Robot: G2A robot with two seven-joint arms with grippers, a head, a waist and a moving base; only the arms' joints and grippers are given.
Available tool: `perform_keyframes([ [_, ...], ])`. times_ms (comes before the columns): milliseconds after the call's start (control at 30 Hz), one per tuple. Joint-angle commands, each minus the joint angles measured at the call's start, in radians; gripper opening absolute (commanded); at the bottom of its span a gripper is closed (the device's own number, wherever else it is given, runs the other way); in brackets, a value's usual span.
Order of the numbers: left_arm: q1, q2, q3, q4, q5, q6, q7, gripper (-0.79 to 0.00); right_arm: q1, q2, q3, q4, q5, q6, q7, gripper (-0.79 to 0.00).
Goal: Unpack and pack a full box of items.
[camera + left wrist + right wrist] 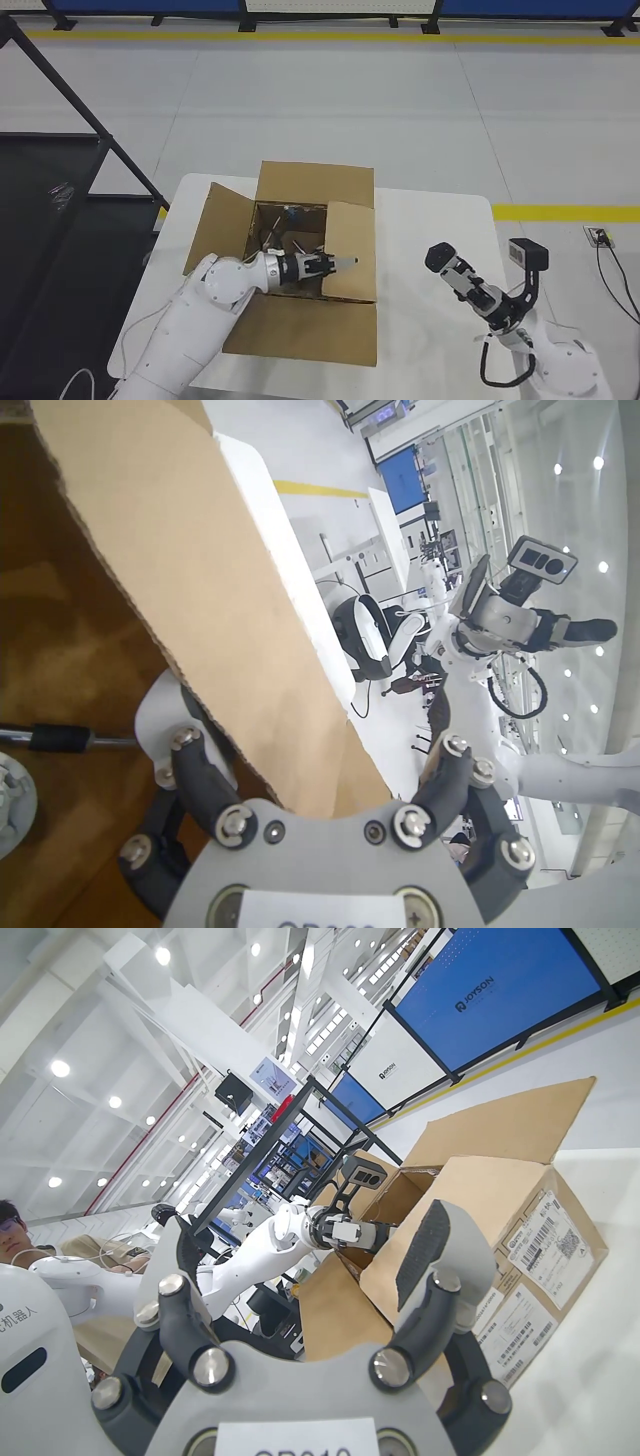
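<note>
The brown cardboard box (300,330) stands with its flaps spread out in the middle of the white table (430,220). Its right flap (351,250) stands up and leans inward. My left gripper (338,263) is inside the box at that flap; in the left wrist view the gripper (300,730) is open, with the flap's edge (165,550) running between the fingers. Dark items (290,228) lie in the box, among them a metal rod (55,738). My right gripper (305,1223) is open, holds nothing, and hangs above the table to the right of the box (505,1208).
A black metal frame (110,150) stands off the table's left side. Bare tabletop lies between the box and the right gripper (437,257). A black cable (612,275) runs along the floor at the right.
</note>
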Motion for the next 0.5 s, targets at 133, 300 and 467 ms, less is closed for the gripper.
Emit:
perform_keyframes([
  [133, 0.007, -0.006, 0.006, -0.076, 0.046, -0.050, 0.085, 0.000, -0.005, 0.012, 0.021, 0.006, 0.021, -0.020, -0.021, 0.000],
  [300, 0.002, -0.022, 0.041, -0.089, 0.062, -0.062, 0.159, 0.000, -0.029, 0.023, 0.054, 0.000, 0.044, -0.037, -0.033, 0.000],
  [467, -0.038, -0.050, 0.104, -0.049, 0.046, -0.074, 0.191, 0.000, -0.056, 0.034, 0.084, 0.002, 0.060, -0.051, -0.044, 0.000],
])
